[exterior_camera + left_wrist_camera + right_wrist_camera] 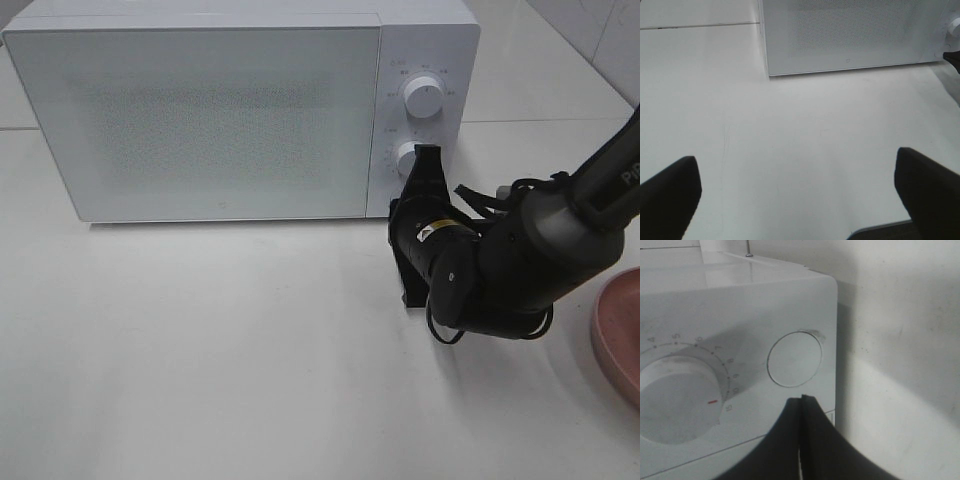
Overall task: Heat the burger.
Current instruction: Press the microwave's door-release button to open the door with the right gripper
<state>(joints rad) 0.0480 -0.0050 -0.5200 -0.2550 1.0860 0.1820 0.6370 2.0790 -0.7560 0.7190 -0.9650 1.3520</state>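
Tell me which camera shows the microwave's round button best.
The right wrist view: the button sits mid-frame, ahead of the shut right gripper. In the exterior high view that gripper hides it; the left wrist view misses it.

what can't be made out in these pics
burger: in no view; the microwave door shows nothing inside, exterior high.
pink plate: cut by exterior high's edge; contents unseen.
lower knob: partly behind right gripper, exterior high.
dial markings: too small, exterior high.
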